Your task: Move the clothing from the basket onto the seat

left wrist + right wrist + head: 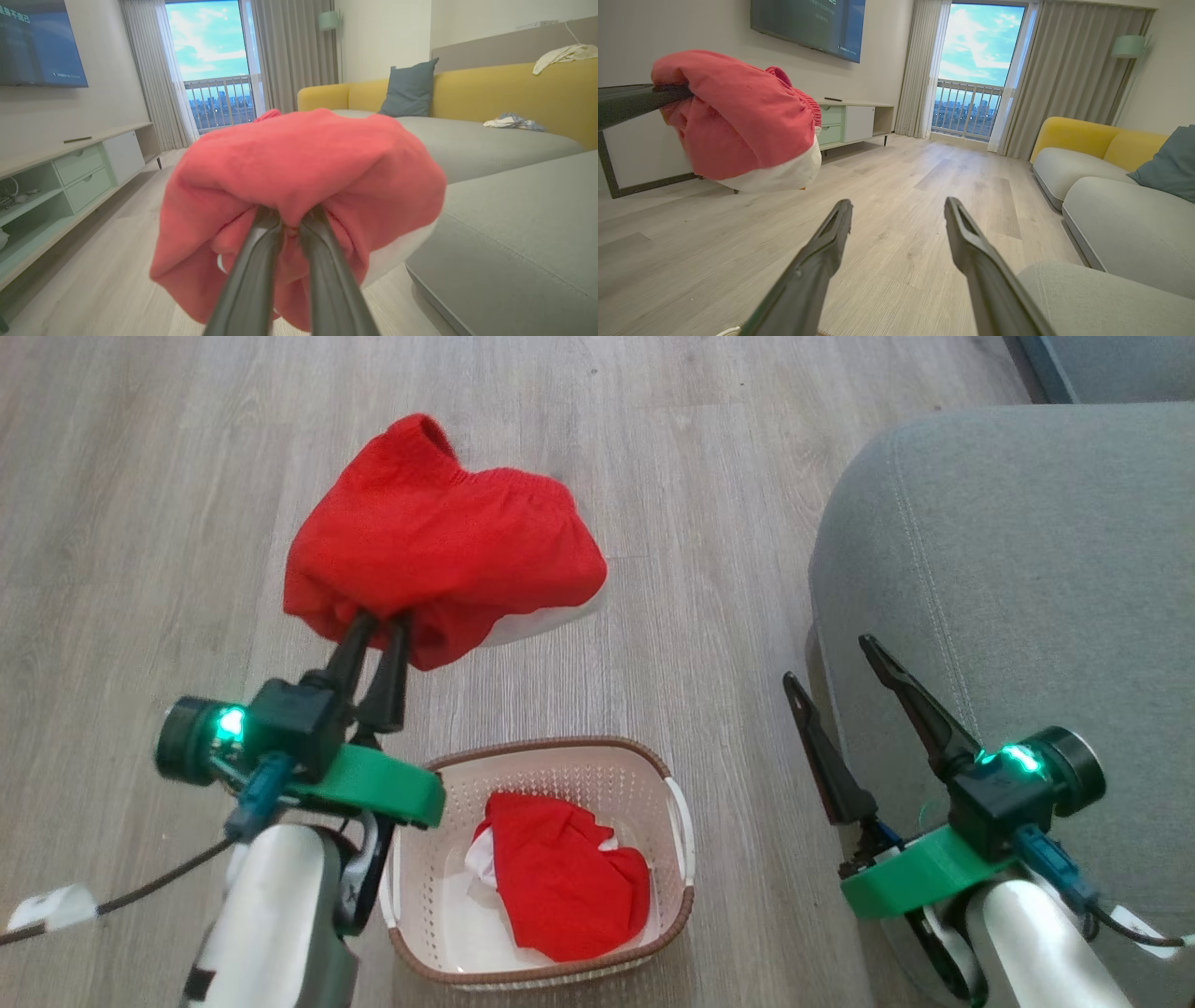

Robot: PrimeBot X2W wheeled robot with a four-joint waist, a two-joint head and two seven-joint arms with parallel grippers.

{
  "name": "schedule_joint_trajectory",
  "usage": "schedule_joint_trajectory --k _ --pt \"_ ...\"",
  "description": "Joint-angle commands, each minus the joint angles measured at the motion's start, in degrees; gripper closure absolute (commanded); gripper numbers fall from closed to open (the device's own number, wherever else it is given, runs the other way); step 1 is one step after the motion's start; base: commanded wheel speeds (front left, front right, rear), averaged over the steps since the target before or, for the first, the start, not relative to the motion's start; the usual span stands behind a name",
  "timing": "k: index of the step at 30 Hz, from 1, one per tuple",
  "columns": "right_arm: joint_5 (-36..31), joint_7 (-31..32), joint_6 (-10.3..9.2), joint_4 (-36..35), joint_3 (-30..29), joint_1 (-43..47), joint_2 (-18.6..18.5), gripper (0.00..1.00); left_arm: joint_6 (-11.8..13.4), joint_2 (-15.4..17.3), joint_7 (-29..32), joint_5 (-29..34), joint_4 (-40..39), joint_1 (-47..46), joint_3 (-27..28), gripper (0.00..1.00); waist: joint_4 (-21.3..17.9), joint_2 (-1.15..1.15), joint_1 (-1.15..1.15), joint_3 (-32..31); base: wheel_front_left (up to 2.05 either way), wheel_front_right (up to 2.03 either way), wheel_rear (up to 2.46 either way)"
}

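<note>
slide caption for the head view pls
Left gripper holds red garment aloft; second garment in the basket; right gripper open beside the seat.

Dark tapered fingers [915, 700], black wrist blocks [994, 803] lit green, green collars [387, 786], pale forearms [275, 905], black cables [159, 887] at 8 and 4 o'clock.
</note>
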Motion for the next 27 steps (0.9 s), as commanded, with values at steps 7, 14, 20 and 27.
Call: schedule_joint_trajectory --k 7,14,20,27 --pt "-0.9 -0.4 -0.01 -4.0 4.4 -0.7 -1.7 0.00 -1.9 0.2 -0.5 0.2 -5.9 -1.6 3.1 1.00 -0.1 -0.01 0.01 -0.2 0.00 0.00 0.00" --pt "-2.6 -0.4 -0.01 -6.8 8.1 -2.7 -4.2 0.00 -4.2 0.0 -0.5 1.1 -5.5 -1.3 1.2 1.00 0.0 -0.01 0.01 -0.2 0.00 0.00 0.00" --pt "-5.0 -0.4 -0.01 -7.2 11.1 -4.6 -5.3 0.00 -6.1 0.3 -0.5 2.2 -5.1 -1.3 -2.5 1.00 -0.3 -0.01 0.01 -0.1 0.00 0.00 0.00" --pt "-6.6 -0.4 -0.01 -5.8 13.5 -6.6 -6.2 0.00 -7.5 1.4 -0.5 2.6 -4.2 -1.8 -8.0 1.00 -0.3 -0.01 0.01 0.1 0.00 0.00 0.00"
